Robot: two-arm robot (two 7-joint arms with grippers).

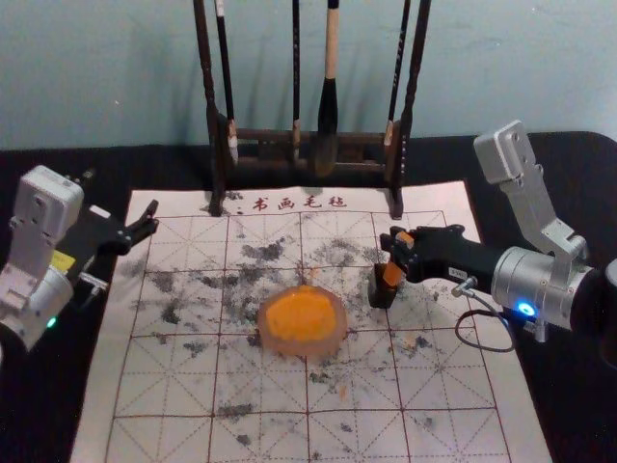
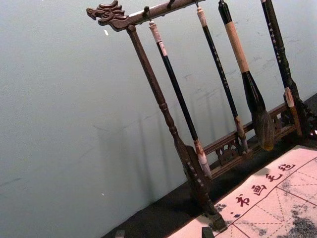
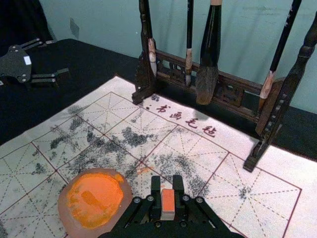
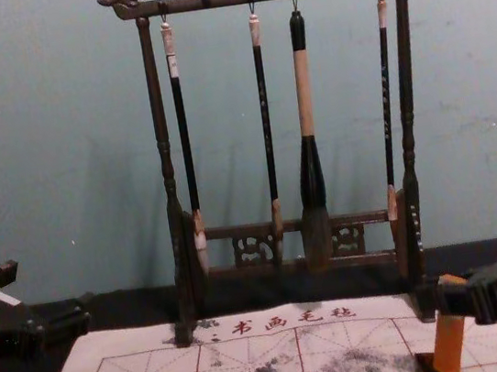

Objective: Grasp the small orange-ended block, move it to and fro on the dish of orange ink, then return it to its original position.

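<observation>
right wrist view: the right gripper [image 3: 167,183] has its fingers closed on the orange block [image 3: 168,204]; the dish of orange ink [image 3: 64,208] sits apart from it on the gridded mat [image 3: 277,186]. the left gripper [image 3: 58,57] is parked beyond the mat, fingers spread. head view: the block is right of the dish, above a small dark holder [image 1: 382,297]. chest view: it leans, its lower end at or in that holder. left wrist view: a brush rack [image 2: 163,106]. so the grasp is done; whether the to-and-fro inking and return remain, or the block is being put back, i cannot tell.
</observation>
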